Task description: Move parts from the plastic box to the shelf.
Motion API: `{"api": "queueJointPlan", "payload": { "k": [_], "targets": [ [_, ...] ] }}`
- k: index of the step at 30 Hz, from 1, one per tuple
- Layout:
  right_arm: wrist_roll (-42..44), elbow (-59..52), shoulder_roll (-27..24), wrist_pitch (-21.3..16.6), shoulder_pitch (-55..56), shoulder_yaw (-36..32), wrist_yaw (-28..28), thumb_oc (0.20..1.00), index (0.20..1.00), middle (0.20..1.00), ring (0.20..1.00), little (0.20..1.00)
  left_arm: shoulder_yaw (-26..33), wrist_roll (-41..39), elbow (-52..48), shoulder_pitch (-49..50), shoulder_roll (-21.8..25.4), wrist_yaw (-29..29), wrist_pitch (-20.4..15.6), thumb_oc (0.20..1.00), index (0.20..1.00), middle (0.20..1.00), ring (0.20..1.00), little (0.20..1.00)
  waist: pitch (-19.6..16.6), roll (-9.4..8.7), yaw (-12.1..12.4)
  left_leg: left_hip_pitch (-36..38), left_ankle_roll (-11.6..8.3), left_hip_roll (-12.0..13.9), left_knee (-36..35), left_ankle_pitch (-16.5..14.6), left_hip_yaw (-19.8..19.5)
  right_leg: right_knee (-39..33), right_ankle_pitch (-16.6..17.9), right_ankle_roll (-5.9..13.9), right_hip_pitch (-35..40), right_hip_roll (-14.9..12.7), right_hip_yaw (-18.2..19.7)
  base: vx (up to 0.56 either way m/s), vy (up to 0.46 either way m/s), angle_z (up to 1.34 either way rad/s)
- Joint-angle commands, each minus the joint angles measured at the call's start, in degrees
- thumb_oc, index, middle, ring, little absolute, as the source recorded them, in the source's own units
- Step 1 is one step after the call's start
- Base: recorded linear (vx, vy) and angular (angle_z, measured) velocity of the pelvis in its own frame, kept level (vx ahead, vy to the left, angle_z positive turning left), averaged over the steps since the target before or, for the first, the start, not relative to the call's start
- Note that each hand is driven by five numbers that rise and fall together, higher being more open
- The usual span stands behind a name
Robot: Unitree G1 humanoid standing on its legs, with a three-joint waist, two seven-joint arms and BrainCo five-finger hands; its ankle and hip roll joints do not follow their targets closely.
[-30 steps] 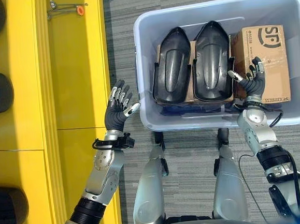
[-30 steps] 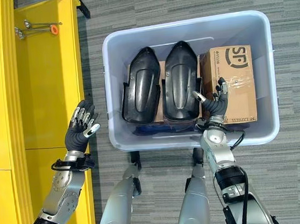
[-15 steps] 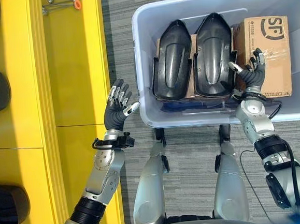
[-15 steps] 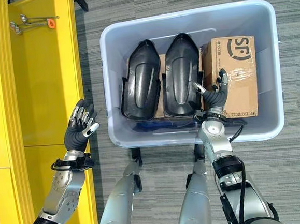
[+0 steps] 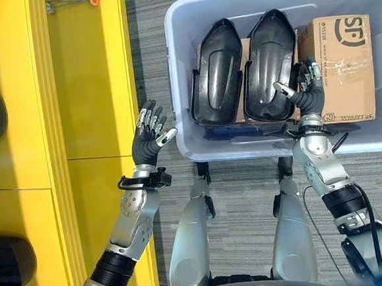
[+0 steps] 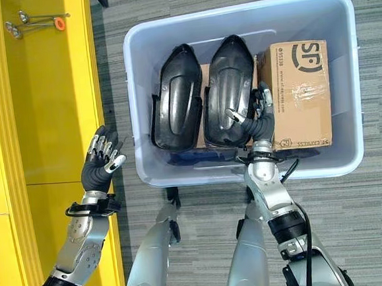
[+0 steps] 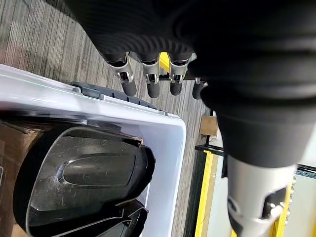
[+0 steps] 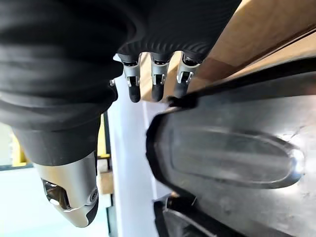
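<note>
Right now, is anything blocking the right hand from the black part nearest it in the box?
Nothing visible does. The right hand is open inside the plastic box, right beside the nearer black part, with the cardboard box on its other side.

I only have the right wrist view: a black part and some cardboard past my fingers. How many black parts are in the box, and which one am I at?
Observer: Two black parts lie side by side in the plastic box. Your right hand is open at the right black part, at its edge next to the cardboard box. The left black part lies beyond it.
Operator: Where is my other hand?
Observer: The left hand is open and holds nothing. It is outside the plastic box, beside its left wall, at the edge of the yellow shelf.
</note>
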Motion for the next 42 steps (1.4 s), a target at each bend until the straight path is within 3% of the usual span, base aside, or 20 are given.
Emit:
{"api": "queueJointPlan", "payload": {
  "k": [1,11,26,42],
  "targets": [
    [-3.3,-4.0,0.6,-3.4,0.2,-1.2,0.3,1.0,1.0,1.0,1.0,1.0,2.4,1.4,-6.0,1.2,1.9,0.3,-3.4,1.0,1.0,1.0,1.0,1.0,-0.8,-1.86,-0.1,-1.5,-2.52,4.1,6.6,-5.7,-1.5,2.5,1.3,-0.92,-1.1,-2.6,0.3,0.0,0.0,0.0],
    [-4.0,-3.8,0.5,-3.4,0.1,-1.7,-1.0,1.0,1.0,1.0,1.0,1.0,2.8,1.6,-6.6,1.5,2.4,0.7,-3.6,1.0,1.0,1.0,1.0,1.0,-1.0,-1.94,-0.1,-1.9,-2.52,4.1,6.9,-5.8,-1.6,2.7,1.3,-0.97,-1.3,-2.5,0.2,0.0,0.0,0.0],
    [-4.0,6.7,-0.3,-1.9,-4.0,-2.7,-4.0,1.0,1.0,1.0,1.0,1.0,1.9,1.0,-6.8,1.5,2.6,0.7,-4.0,1.0,1.0,1.0,1.0,1.0,-0.5,-1.15,0.3,-2.3,-2.48,4.0,6.4,-5.6,-1.6,3.0,1.3,-1.03,-2.4,-2.3,0.5,0.0,0.0,0.0],
    [-1.3,19.2,-1.1,-0.2,-10.2,-0.3,-3.1,1.0,1.0,1.0,1.0,1.0,0.8,0.4,-6.9,1.4,2.9,0.6,-4.2,1.0,1.0,1.0,1.0,1.0,-0.3,-0.43,1.1,-3.4,-2.56,3.7,6.0,-5.4,-1.5,3.4,1.2,-1.15,-3.9,-2.1,0.6,0.0,0.0,0.0]
  ]
}}
